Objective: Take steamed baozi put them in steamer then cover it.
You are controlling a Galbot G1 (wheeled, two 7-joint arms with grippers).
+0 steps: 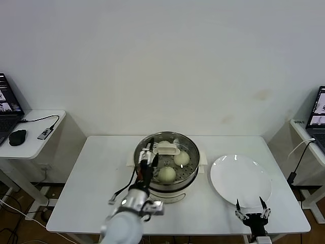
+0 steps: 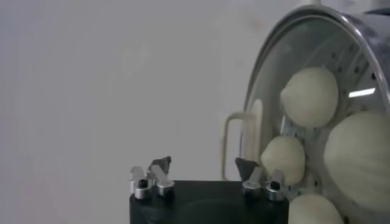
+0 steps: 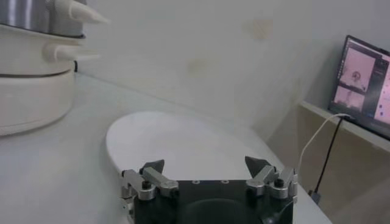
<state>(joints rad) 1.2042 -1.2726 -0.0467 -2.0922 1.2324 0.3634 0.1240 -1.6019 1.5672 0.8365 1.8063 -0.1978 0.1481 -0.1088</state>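
Already the buns (image 1: 166, 174) sit on the perforated tray of the steamer (image 1: 189, 179), and the glass lid (image 1: 167, 148) rests over them, its cream handle on top; through it our left wrist view shows four. Just over the pot's near-left rim, our left gripper (image 1: 148, 163) hangs with its jaws spread wide and nothing between them, the handle apart from its tips. Beside the steamer, the white plate (image 1: 240, 179) lies bare. At the table's near right edge our right gripper (image 1: 253, 209) waits, likewise wide open and empty. We judge the job essentially finished, only the arm's retreat remaining.
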